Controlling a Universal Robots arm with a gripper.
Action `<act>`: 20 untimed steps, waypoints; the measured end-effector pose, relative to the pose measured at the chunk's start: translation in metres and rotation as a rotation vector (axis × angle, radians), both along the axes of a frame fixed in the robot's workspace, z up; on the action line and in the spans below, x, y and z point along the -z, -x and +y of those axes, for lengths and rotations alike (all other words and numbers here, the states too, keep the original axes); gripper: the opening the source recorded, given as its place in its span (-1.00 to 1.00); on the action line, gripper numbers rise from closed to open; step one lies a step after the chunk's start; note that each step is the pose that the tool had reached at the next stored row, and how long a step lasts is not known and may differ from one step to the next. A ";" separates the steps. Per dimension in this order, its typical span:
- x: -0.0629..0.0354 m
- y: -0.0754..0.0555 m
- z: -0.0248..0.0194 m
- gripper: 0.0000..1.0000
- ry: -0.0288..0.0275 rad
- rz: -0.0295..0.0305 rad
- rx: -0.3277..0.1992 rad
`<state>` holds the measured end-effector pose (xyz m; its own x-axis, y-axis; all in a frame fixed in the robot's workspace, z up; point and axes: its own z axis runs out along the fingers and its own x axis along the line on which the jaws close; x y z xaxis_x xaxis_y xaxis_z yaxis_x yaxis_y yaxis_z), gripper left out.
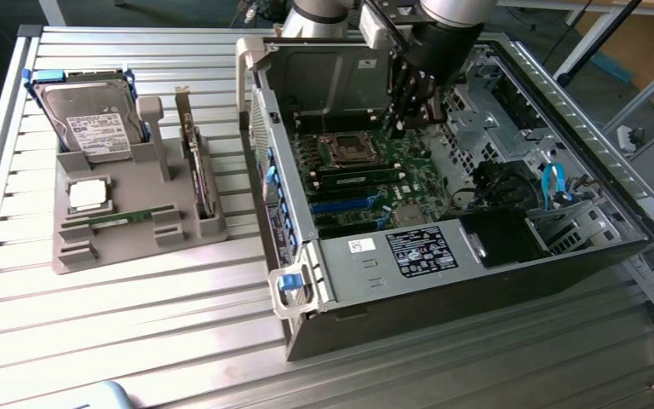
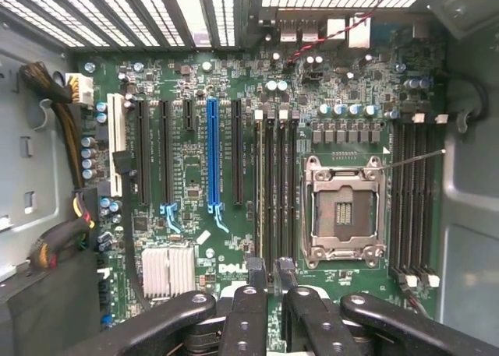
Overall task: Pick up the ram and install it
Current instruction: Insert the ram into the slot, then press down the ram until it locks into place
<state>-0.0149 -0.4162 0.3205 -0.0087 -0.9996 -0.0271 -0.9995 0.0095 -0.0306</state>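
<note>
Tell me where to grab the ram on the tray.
Grip the ram probably at the bare middle of its top long edge, from straight above: it seems to stand on edge, both ends slotted into the tray.

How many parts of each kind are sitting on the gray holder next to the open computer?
hard drive: 1
processor chip: 1
ram stick: 1
expansion card: 1
Total: 4

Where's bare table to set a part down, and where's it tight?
Bare table slats lie at the exterior view's lower left, bordered by the grey tray and the computer case. Tight: the tray-to-case strip, and around the gripper inside.
</note>
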 end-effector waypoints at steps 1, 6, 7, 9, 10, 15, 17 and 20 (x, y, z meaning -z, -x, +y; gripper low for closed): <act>-0.0017 0.000 0.0000 -0.62 0.0000 0.0000 0.000; -0.0094 0.000 0.0000 -0.62 0.0000 0.0000 0.000; -0.0104 0.000 0.0000 -0.62 0.0000 0.0000 0.000; -0.0127 0.000 0.0000 -0.62 -0.0001 0.0000 0.000; -0.0139 0.000 0.0000 -0.62 -0.0001 0.0000 0.000; -0.0148 0.000 0.0000 -0.62 0.0000 0.0000 0.000; -0.0148 0.000 0.0000 -0.62 -0.0001 0.0000 0.000; -0.0148 0.000 0.0000 -0.62 0.0000 0.0000 0.000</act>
